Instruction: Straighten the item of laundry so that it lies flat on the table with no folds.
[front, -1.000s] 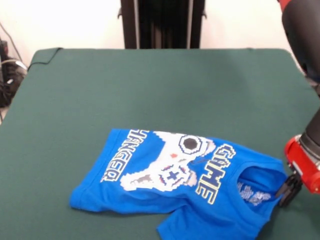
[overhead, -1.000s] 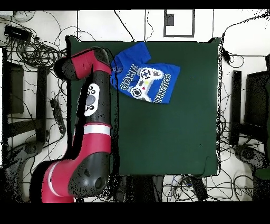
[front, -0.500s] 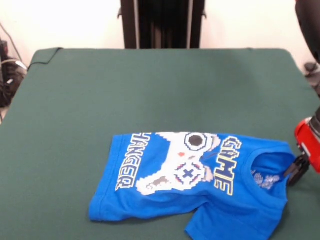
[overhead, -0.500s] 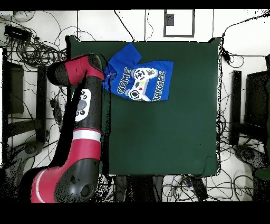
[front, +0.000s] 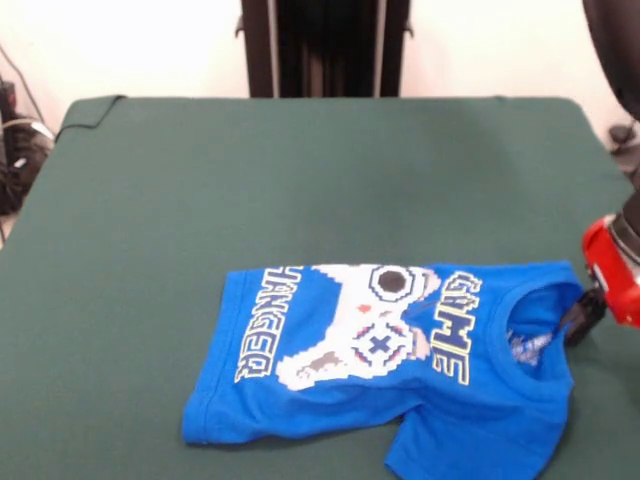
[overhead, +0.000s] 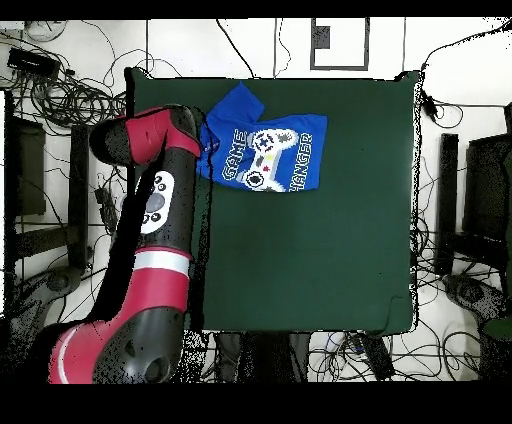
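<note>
The blue T-shirt (front: 380, 360) lies print-up near the front right of the green table (front: 300, 170), its hem to the left and its neck to the right. One sleeve sticks out toward the bottom edge, and the cloth is creased around the neck. My gripper (front: 581, 313) sits at the shirt's neck edge, shut on the collar, low over the table. In the overhead view the shirt (overhead: 265, 152) lies at the table's (overhead: 320, 250) top left, and the red arm (overhead: 160, 200) hides the gripper there.
The shirt's neck end is close to the table's right edge (front: 612, 160) in the front view. Cables (front: 18, 150) lie off the left side. In the overhead view, cables (overhead: 70, 90) and stands surround the table.
The shirt has been dragged to the right in the front view by its collar and its neck end lies farther back. In the last half second the gripper rose slightly and shifted several centimetres across the table.
</note>
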